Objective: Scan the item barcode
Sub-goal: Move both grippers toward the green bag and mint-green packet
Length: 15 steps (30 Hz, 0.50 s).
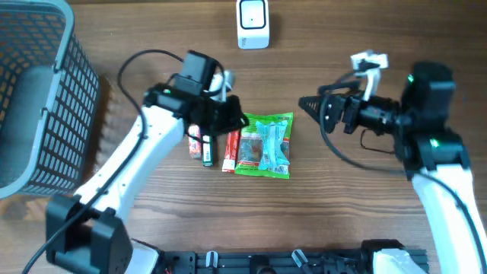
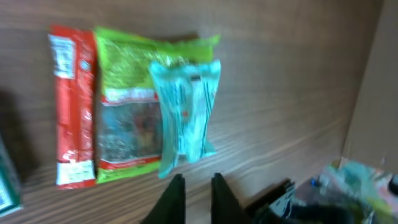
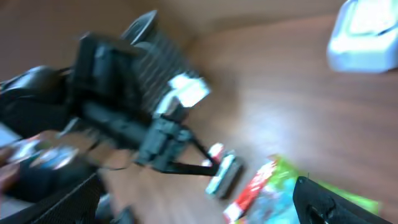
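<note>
A green snack packet (image 1: 255,144) lies flat on the table's middle with a teal packet (image 1: 275,144) on top of it and a red packet (image 1: 230,150) along its left side. The left wrist view shows the same green packet (image 2: 127,112), teal packet (image 2: 183,109) and red packet (image 2: 71,106). My left gripper (image 1: 236,119) hovers at the packets' upper left edge; its fingers (image 2: 177,199) stand a little apart with only wood between them. My right gripper (image 1: 310,108) hangs to the right of the packets, wide open and empty. A white scanner (image 1: 253,23) stands at the back.
Two small items, a red-and-white tube (image 1: 194,141) and a dark one (image 1: 207,149), lie left of the red packet. A grey mesh basket (image 1: 38,91) fills the left edge. The right wrist view is blurred; the scanner (image 3: 364,34) shows at its top right.
</note>
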### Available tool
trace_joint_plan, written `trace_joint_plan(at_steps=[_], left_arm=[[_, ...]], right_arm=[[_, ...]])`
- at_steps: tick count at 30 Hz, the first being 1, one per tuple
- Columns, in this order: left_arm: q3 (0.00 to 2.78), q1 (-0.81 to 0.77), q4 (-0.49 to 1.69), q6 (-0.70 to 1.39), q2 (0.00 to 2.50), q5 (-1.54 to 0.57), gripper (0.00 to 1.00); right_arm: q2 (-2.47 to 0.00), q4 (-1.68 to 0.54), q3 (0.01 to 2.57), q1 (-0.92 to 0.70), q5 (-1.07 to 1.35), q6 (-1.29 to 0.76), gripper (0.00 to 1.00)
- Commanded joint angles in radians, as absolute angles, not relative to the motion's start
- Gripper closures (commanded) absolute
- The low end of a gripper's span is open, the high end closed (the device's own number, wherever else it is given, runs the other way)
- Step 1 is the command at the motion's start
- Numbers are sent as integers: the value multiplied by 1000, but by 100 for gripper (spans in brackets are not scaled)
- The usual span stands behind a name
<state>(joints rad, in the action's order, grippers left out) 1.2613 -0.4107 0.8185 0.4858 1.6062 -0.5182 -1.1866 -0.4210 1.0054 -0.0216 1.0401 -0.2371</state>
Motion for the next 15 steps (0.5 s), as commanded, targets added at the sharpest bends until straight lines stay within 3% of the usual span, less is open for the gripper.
trace_joint_plan(at_steps=[1,3,5,8,12,15], left_arm=[[1261,-460,820,487,1675,-542,56],[1261,-472,824,487,1703,-542,50],[1261,-480,830,487,1721,-543,50],[1261,-488,855,474,1736,-542,61],[1259,-492,918,398,1751,-538,66],[1239,-501,908,396,1753,-533,66]], right_arm=[[-1314,-476,1021,-9,1228,-220,16],[-1390,-554,1021,2,1194,-191,26],[-1459,-600,1021,1,1134,-126,30],[-1528,-617,1020,1,1068,-104,38],[-1589,-659,1019,-6,1001,-64,46],[-1630,-674,1019,-9,978,-51,46]])
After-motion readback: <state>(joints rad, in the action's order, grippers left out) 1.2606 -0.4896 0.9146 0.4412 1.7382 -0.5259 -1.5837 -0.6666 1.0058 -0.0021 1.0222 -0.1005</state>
